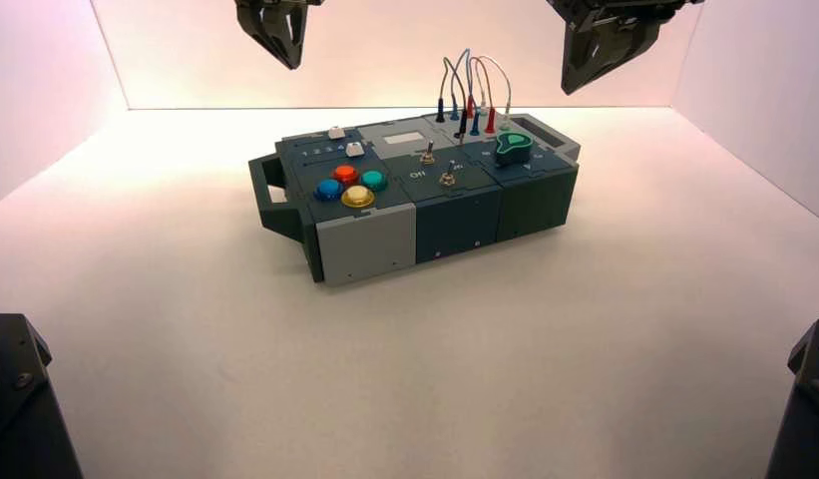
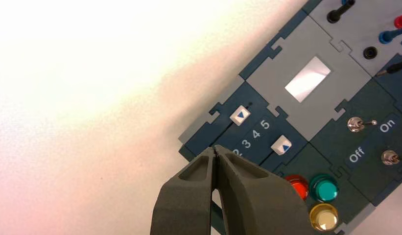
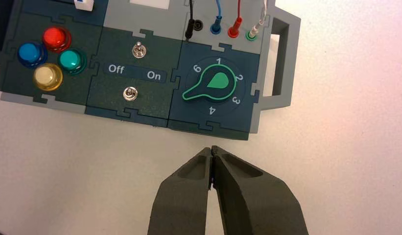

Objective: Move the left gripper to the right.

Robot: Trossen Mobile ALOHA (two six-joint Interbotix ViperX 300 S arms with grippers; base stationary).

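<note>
Black and slim, the left gripper (image 1: 282, 40) is hanging high above the far left of the white surface (image 1: 186, 329), near the box (image 1: 415, 190) and behind its handle end. In its wrist view the fingers (image 2: 238, 196) are pressing together at the tips, holding nothing, and they are pointing down near the corner of the box that carries the two white sliders (image 2: 260, 131) beside the numbers. The right gripper (image 1: 605, 50) is waiting high at the far right, its fingers (image 3: 189, 196) likewise closed and empty, hanging over bare surface just off the box edge nearest the green knob (image 3: 213, 84). Judging by this, the sideways move is not yet done. Next it is calling for a level sweep rightward, keeping height over the upright wires (image 1: 470, 95) and stopping short of the other arm.
</note>
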